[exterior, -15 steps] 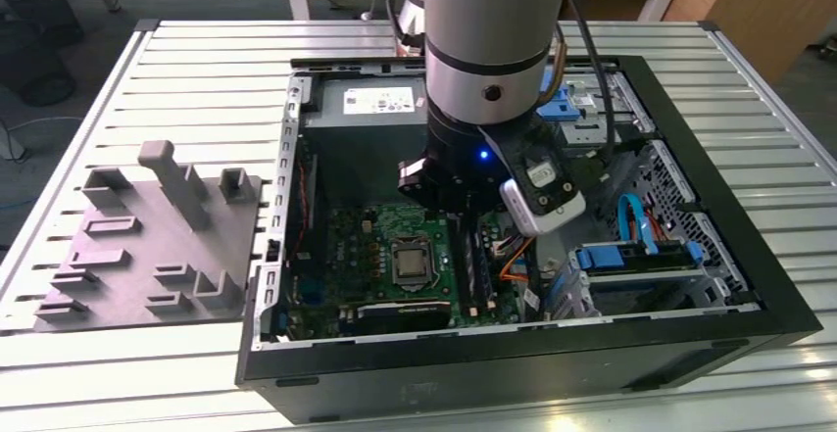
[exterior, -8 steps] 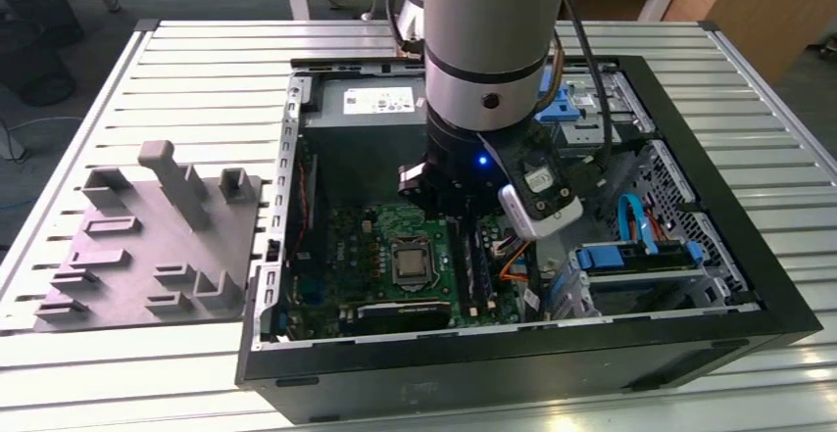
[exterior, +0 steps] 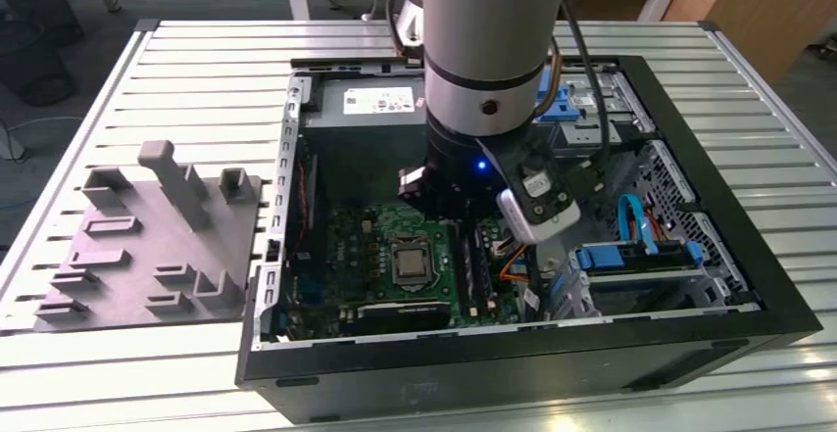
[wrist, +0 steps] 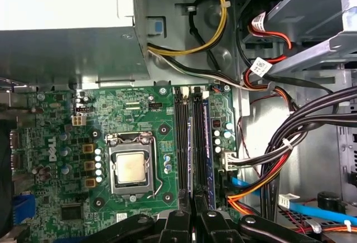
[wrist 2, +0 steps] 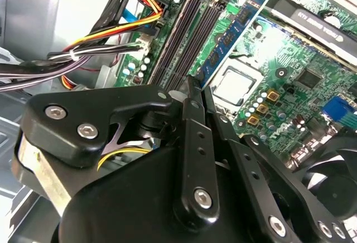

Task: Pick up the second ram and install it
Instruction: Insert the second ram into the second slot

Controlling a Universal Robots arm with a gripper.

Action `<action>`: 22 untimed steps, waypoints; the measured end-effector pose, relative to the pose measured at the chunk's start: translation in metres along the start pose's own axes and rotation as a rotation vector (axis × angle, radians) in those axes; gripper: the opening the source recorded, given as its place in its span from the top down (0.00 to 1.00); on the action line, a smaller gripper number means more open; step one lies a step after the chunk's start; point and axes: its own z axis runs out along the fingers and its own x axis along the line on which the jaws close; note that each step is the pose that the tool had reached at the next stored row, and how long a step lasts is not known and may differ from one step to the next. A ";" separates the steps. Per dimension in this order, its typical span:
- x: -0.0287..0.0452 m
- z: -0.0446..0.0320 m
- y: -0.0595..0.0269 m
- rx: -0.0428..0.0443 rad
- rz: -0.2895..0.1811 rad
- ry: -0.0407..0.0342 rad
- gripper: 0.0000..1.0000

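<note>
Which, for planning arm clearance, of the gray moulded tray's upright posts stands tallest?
The slab-like post at the gray moulded tray's far side in the exterior view; it rises well above the shorter block beside it and the low stubs.

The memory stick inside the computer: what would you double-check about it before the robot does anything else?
1. Grip: ok. The gripper looks closed on the middle of the second ram.
2. Alignment: ok. The ram runs parallel to the memory slots, on the processor side.
3. Fully seated in a slot: cannot tell. Its lower edge is hidden.
4. Cables: ok. They lie beside the slots, not across them.
5. Slot end latches: cannot tell.
</note>
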 end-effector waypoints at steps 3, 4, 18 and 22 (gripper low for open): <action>0.0002 0.0020 -0.0001 0.0001 0.000 0.0000 0.86; 0.0002 0.0028 -0.0001 0.0000 0.000 0.0000 0.86; 0.0008 0.0103 -0.0004 0.0000 0.000 0.0000 0.86; 0.0009 0.0122 -0.0005 0.0001 0.000 0.0000 0.86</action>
